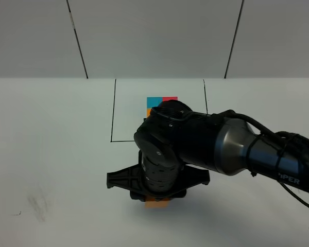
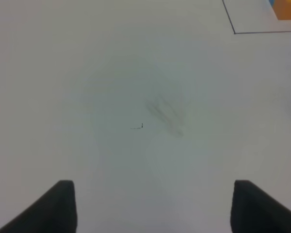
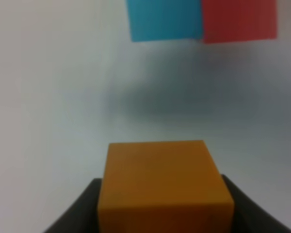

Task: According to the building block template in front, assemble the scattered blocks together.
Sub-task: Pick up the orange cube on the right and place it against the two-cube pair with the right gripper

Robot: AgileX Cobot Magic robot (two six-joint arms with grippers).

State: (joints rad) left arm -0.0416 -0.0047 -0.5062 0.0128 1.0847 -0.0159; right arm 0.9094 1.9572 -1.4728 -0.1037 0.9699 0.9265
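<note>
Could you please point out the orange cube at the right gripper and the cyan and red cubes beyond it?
Orange cube [image 3: 162, 174]: right wrist view, middle of its top face.
Cyan cube [image 3: 165, 19]: right wrist view, middle of its visible face.
Red cube [image 3: 239, 20]: right wrist view, middle of its visible face.

The loose cube [image 1: 157, 203] lies before the template [image 1: 155, 101].

You had a plain white table [image 1: 51, 154], with a faint grey smudge [image 1: 38, 206] near its front left. A pale panelled wall [image 1: 154, 36] stood behind, with two dark seams [image 1: 78, 41]. Light was soft, even.
</note>
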